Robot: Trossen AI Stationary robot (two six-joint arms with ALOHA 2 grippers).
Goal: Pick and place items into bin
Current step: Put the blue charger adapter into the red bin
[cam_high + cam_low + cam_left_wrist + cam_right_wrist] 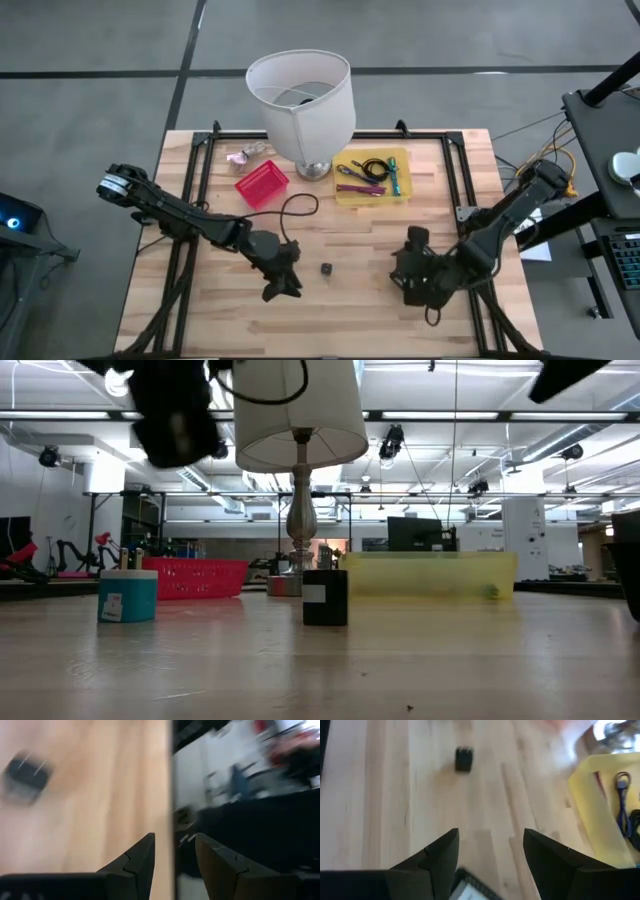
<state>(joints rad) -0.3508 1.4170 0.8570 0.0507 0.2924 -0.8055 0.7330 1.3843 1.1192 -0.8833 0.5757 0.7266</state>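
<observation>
While both arms reach in over the near half of the bench [330,235], the items lie spread across it. Largest of what stands there is the lamp [303,105], upright at the far middle with its metal foot on the wood. Just right of it sits the yellow bin [400,190], holding a coiled black cable [372,168], two purple sticks [360,188] and a teal pen [396,172]. Left of the lamp's foot lies a red basket [262,184], and beyond that, near the far left corner, a crumpled pink wrapper [244,155]. The left arm's own black cable loops in the air above the bench.

The left tool [278,275] hangs low over the near middle-left of the bench; its wrist view shows the fingers [135,860] standing a little apart with nothing between them. The right tool [412,272] sits over the near middle-right, its fingers [437,852] spread wide and empty; a white-edged thing shows beneath them, too cut off to identify.

Between the two tools, apart from both, a small black cube [326,268] rests on the bare wood. In the low view a small teal tub [128,596] stands on the bench, left of the cube.
</observation>
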